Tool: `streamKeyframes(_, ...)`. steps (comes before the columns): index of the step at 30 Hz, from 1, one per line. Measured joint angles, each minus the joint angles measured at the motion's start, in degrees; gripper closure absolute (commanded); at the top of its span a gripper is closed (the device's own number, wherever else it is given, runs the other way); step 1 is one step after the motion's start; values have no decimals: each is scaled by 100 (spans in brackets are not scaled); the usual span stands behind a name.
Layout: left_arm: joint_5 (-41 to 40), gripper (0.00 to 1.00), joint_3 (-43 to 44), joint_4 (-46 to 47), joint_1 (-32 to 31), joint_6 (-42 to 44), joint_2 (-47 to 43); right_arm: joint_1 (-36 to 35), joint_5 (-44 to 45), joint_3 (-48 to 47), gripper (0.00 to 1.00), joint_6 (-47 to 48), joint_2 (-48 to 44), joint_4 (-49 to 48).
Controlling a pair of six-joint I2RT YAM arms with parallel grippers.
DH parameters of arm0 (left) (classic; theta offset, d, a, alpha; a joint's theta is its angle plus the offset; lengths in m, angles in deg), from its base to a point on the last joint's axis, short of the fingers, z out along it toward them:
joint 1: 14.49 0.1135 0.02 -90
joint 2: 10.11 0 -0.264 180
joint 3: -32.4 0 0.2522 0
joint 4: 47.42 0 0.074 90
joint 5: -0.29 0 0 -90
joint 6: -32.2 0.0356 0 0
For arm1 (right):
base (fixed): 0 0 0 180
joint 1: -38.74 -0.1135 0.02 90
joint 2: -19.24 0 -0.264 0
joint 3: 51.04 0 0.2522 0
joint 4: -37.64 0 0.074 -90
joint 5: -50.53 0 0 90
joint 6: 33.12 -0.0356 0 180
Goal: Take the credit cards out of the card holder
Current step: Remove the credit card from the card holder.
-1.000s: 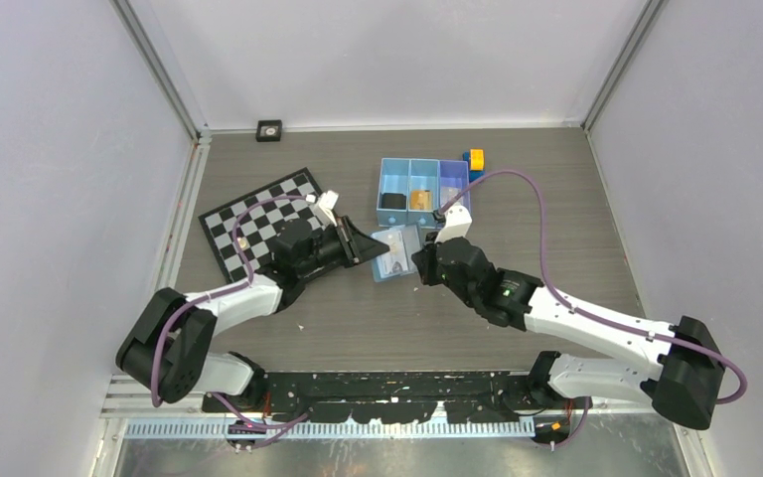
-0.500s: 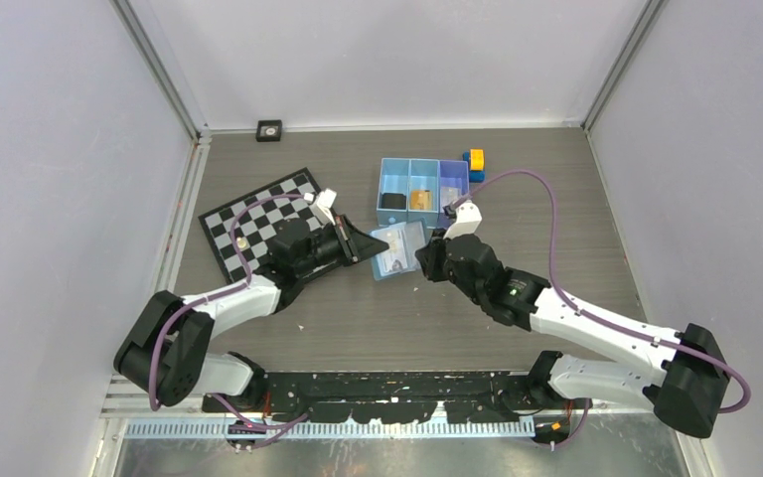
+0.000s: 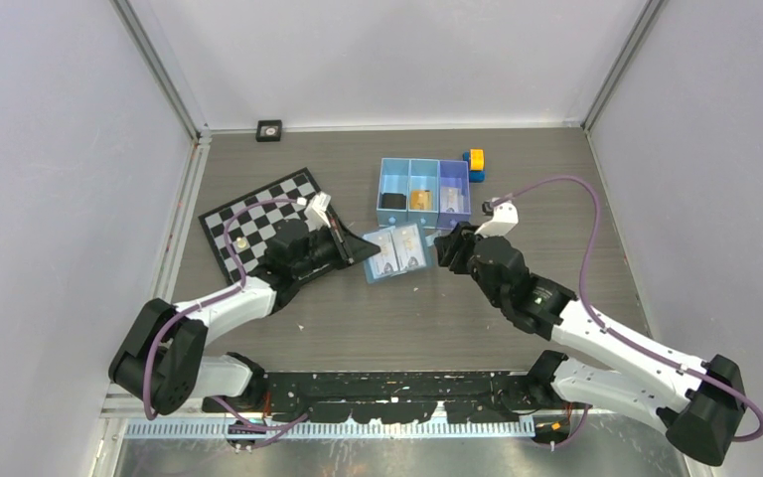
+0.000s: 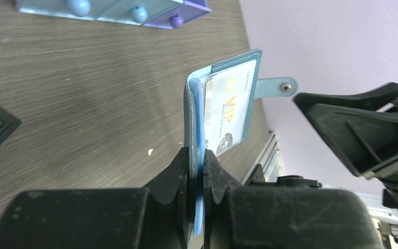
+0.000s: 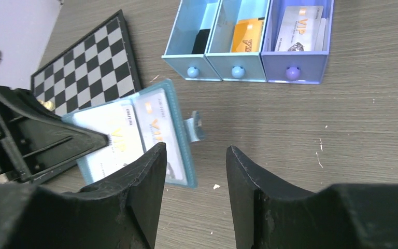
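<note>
Left jaws are clamped shut on one edge of the card holder (image 4: 230, 104), which is spread open at the middle of the worktop (image 3: 358, 318) with its snap tab (image 4: 274, 86) free. Right jaws stand parted and empty, just beside the holder at its 3 o'clock. Pale credit cards (image 5: 158, 129) marked VIP sit in its clear pockets. The three-compartment blue tray (image 5: 238, 70) at its 12 o'clock holds an orange card (image 5: 247, 35) and a whitish card (image 5: 299, 28). The chessboard (image 3: 258, 219) lies at 9 o'clock.

"VIP" on credit card (image 4: 229, 109) in card holder (image 4: 269, 86); also on card (image 5: 299, 28) in purple compartment (image 5: 311, 67)
</note>
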Motion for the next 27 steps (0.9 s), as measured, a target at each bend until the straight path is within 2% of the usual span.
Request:
streamKeyframes(6,-136,100,0,-426,20,96,0,2,-638,326,67,166,-426,-490)
streamKeyframes(11,15,100,0,-201,20,52,9,2,-1676,227,78,238,219,-960)
streamKeyframes(17,352,100,0,435,20,-129,94,431,-2876,-20,78,-46,1325,-1032)
streamKeyframes(21,496,100,0,717,22,-256,208,1106,-3650,26,78,-498,1440,-1344)
streamKeyframes(27,688,100,0,986,28,-417,284,1709,-4555,278,78,-1121,1528,-2135)
